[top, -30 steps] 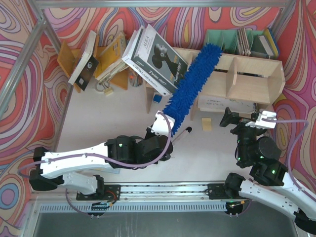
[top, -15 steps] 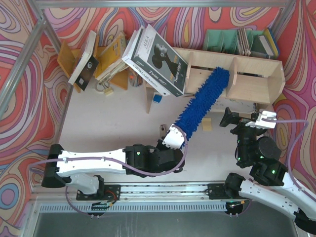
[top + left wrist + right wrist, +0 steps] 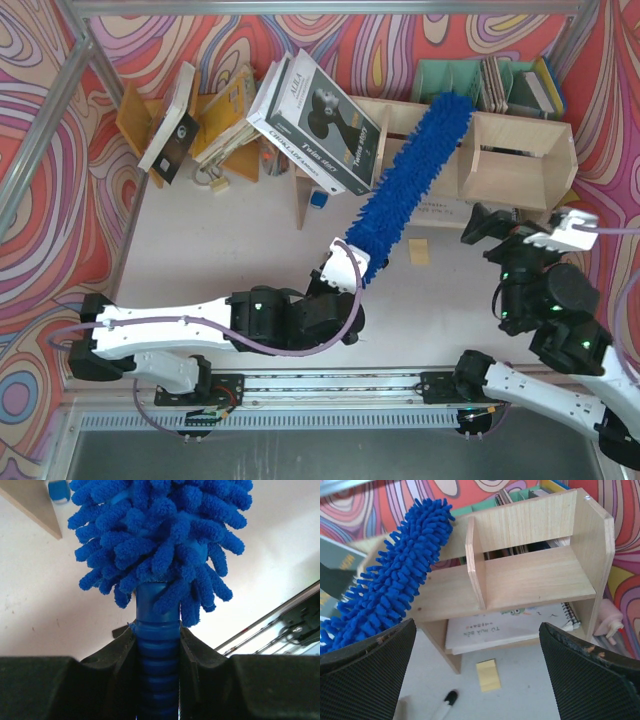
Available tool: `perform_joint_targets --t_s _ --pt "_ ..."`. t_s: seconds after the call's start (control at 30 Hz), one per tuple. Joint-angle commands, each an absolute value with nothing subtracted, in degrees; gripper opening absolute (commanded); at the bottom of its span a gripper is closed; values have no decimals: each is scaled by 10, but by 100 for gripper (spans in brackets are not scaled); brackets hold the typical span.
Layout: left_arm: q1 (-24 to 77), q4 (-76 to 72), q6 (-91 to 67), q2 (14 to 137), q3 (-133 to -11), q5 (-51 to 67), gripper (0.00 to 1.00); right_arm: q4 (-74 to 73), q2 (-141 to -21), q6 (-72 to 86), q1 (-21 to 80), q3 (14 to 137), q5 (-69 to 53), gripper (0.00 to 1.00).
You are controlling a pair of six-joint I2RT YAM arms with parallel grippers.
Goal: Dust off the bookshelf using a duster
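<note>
The duster (image 3: 410,175) is a long, fluffy, bright-blue wand slanting up to the right. Its tip lies over the top of the bookshelf (image 3: 520,165) near the middle divider. My left gripper (image 3: 348,264) is shut on the duster's ribbed blue handle (image 3: 157,650), and the fluffy head (image 3: 160,535) fills the left wrist view. My right gripper (image 3: 527,232) hangs open in front of the shelf's right compartment with nothing between its fingers. The right wrist view shows the bookshelf (image 3: 530,580) with the duster (image 3: 395,590) resting across its left end, and my right gripper (image 3: 477,680) wide apart.
A large black-and-white book (image 3: 320,120) leans on the shelf's left end. An orange rack with books (image 3: 215,125) stands at the back left and green file holders (image 3: 450,80) behind the shelf. A yellow sticky note (image 3: 488,675), a marker (image 3: 445,702) and a spiral notebook (image 3: 515,625) lie low by the shelf.
The left arm drew the duster back toward me, then pushed it forward again, so its tip lies a little further right on the shelf. The right gripper has shifted right, still open.
</note>
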State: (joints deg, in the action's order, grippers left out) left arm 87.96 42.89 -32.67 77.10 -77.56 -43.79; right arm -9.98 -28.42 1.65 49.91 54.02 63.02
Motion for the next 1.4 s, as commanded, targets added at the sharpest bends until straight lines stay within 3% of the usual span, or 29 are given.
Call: perform_joint_targets --t_s 0.0,0.57,0.83,1.37 --pt "901 388 -298 765 -822 -493 0 -216 -320 116 499 640 655 98" --pt "935 371 -218 886 -950 -385 0 -283 -437 138 499 863 622 95" --pt "904 375 -221 939 -966 -312 0 -287 -434 158 499 855 618 95" --pt "880 425 -242 980 -949 -291 0 -285 -419 171 499 820 636 96"
